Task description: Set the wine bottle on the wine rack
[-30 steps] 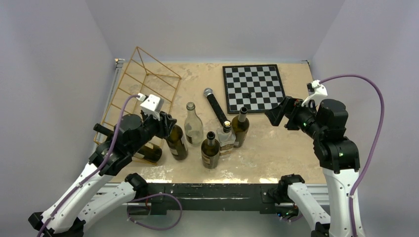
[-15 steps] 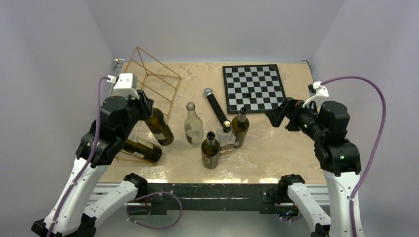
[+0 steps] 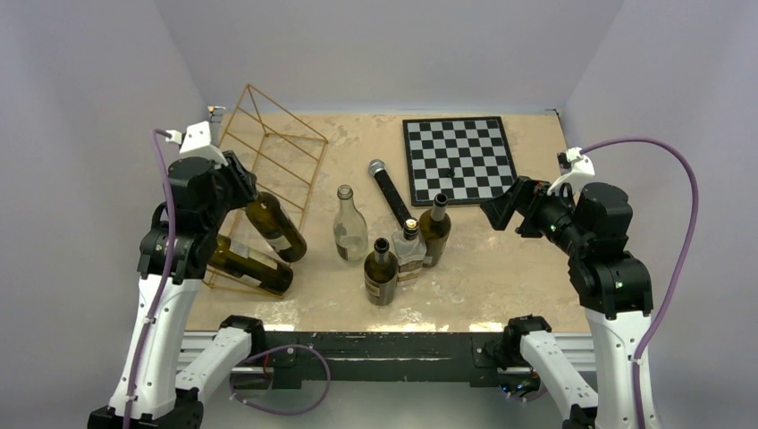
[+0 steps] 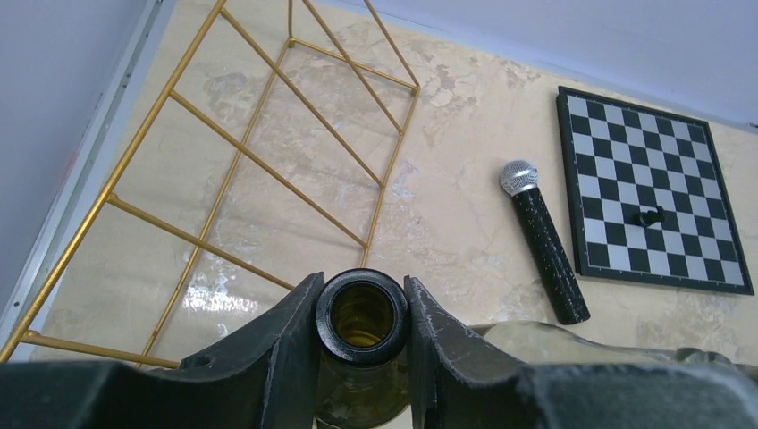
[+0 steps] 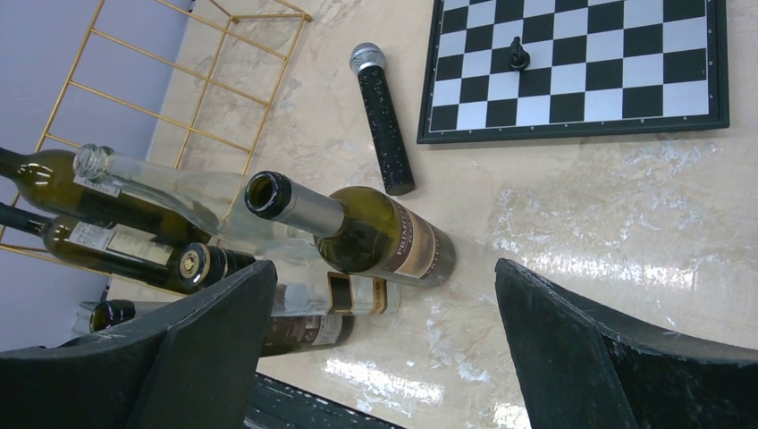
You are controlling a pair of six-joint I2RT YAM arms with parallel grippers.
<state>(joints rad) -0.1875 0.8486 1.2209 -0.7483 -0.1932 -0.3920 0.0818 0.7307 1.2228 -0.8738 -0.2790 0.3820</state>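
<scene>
Carried from beside the standing bottles toward the surface's left edge, over the gold wine rack (image 3: 288, 113), the dark green wine bottle (image 3: 275, 231) is held tilted, its neck clamped by the left hand (image 4: 362, 304). Heavy, slippery, breakable glass is judged, and a hold under the neck's lip is favoured.

The left arm (image 3: 165, 268) rises steeply from its base, elbow bent, wrist turned toward the table. The left gripper (image 3: 241, 183) is clamped on the neck of a wine bottle (image 3: 273, 228), a finger (image 4: 286, 335) pressed to each side of the mouth. The right arm (image 3: 612, 268) stands upright, wrist angled leftward. The right gripper (image 3: 499, 207) hangs in the air, jaws spread wide and empty.
</scene>
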